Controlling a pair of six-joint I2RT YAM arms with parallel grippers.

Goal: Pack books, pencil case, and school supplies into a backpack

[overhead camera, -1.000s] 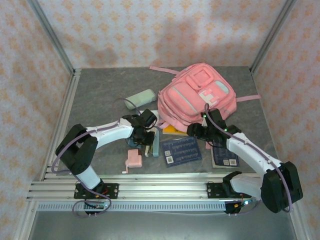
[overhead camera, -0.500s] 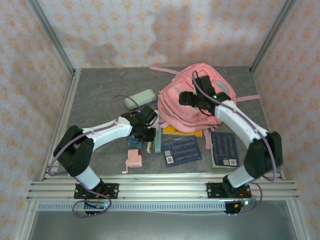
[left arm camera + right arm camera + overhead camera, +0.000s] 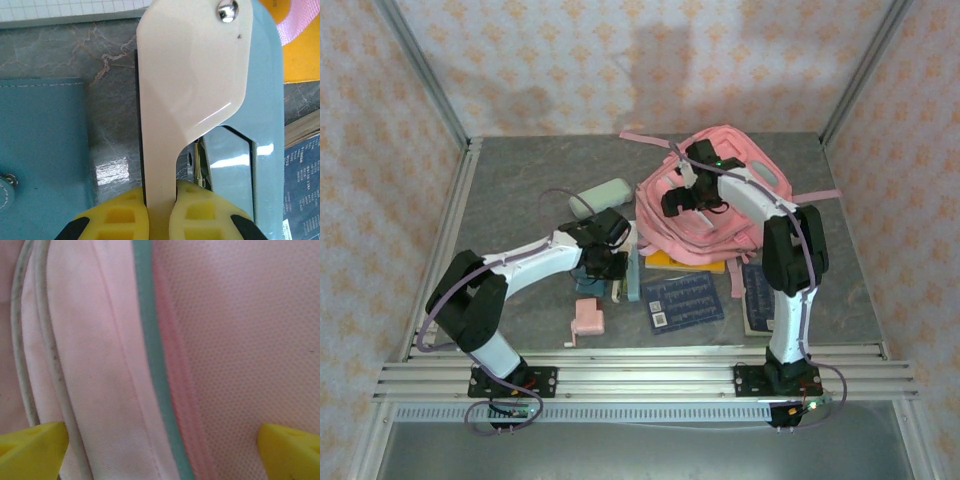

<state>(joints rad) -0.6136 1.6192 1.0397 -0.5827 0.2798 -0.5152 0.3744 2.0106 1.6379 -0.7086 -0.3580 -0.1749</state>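
Pink fabric crossed by a teal piping line and a pale cord lies right under the right gripper (image 3: 160, 447), whose yellow jaws stand wide apart with nothing between them, poised over the backpack (image 3: 700, 238) in the far right part of the table (image 3: 520, 180). The left gripper (image 3: 160, 212) is clenched on the white upper arm of the stapler (image 3: 190, 75), which rests near the middle of the table, just beside the teal snap case (image 3: 40, 145) on one side and the yellow book (image 3: 685, 262) and a navy book (image 3: 682, 300) on the other. The step looks like opening the bag so the stapler can go in. To do it well, the right jaws should probably come down astride a single fold beside the cord, not a thick bunch of layers, then draw it up and toward the far edge so a mouth faces the left arm. Because the stapler is pinched by its hinged top alone, its teal base may swing; a straight lift clear of the case and books, then a slow, level carry, seems safest. The pencil case (image 3: 602, 197) lies apart, toward the far edge.
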